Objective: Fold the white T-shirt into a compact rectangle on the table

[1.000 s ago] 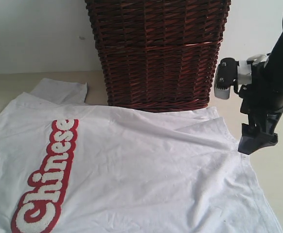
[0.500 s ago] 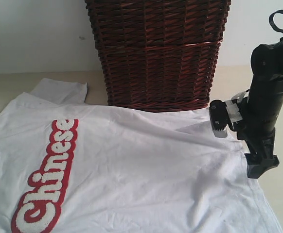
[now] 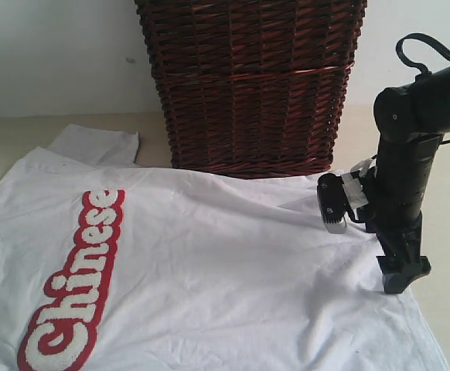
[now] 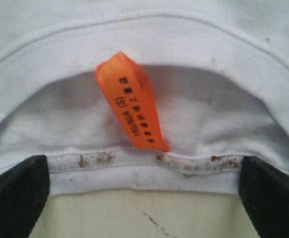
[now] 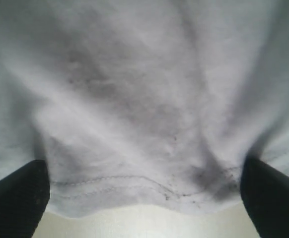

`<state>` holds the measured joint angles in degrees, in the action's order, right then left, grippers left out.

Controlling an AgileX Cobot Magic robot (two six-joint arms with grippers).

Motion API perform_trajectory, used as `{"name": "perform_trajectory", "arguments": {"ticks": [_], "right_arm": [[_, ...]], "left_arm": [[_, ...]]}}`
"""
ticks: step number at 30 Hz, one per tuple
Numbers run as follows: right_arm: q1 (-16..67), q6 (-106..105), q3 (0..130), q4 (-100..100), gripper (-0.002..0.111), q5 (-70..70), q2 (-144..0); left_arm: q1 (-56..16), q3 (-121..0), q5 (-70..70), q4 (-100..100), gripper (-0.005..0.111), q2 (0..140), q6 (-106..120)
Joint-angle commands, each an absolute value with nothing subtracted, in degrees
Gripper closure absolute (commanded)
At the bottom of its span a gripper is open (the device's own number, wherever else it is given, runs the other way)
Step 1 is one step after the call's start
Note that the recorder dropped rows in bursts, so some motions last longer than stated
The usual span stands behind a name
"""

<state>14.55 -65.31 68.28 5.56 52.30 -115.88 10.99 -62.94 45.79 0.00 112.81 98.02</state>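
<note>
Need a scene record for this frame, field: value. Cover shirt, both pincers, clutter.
shirt: white T-shirt spread out, print up, not yet folded
surface: table
left pincer: open, straddling the collar below the orange tag
right pincer: open, straddling the stitched hem
clutter: wicker basket behind the shirt

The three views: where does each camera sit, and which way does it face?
Exterior: off the arms, facing across the white T-shirt toward the wicker basket; right arm and right tool show.
Left wrist: on the left arm, facing the collar and orange tag; only the fingertips of the open left tool show.
Right wrist: on the right arm, facing the hem; only its open tool's fingertips show.
Shared: exterior and right wrist show the hem.
</note>
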Motion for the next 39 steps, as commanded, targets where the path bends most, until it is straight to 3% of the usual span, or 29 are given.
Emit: {"name": "perform_trajectory", "arguments": {"ticks": [1, 39], "right_arm": [[14.2, -62.7, 68.5, 6.6, 0.003, 49.9, -115.9], [14.2, -63.3, 68.4, 6.0, 0.003, 47.9, -119.0]], "left_arm": [[10.7, -62.6, 45.7, -0.4, 0.001, 112.6, 98.1], [10.7, -62.6, 45.7, -0.4, 0.001, 112.6, 98.1]]}}
